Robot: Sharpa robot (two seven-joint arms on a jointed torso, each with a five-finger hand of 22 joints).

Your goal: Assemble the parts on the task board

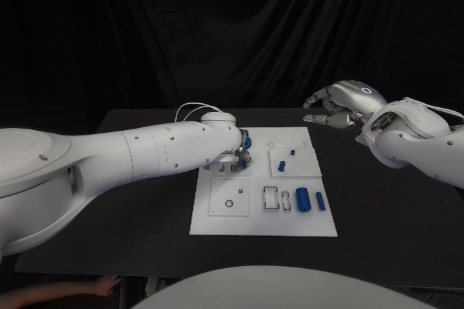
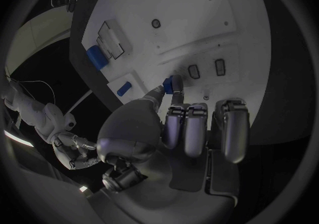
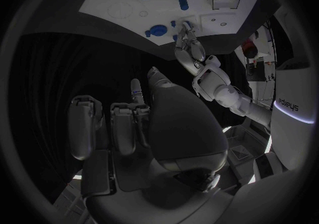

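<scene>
1. Two robot hands in frame. Left robot hand (image 1: 232, 156) is down over the upper left part of the task board (image 1: 218, 222), which sits mid-bench (image 1: 387, 242).
2. Left wrist view: thumb and a finger pinch a small blue part (image 2: 169, 84) at their tips, right at the board surface; the other fingers (image 2: 231, 128) are curled back toward the palm. Can't tell whether the part is seated in a slot or just touching the plate.
3. Right robot hand (image 1: 340, 108) is up past the board's far right corner, well apart from the parts, fingers curled in, nothing in them. Right wrist view agrees: palm (image 3: 179, 128) and fingers bare.
4. Parts on the board, head view: small blue peg (image 1: 281, 165) and a smaller blue bit (image 1: 293, 150) on the raised tile right of centre; large blue cylinder (image 1: 302, 199) and thin blue pin (image 1: 320, 201) side by side in the near right area.
5. Two white rectangular pieces (image 1: 278, 199) lie just left of the large cylinder. Small dark ring (image 1: 228, 203) sits on the near left tile.
</scene>
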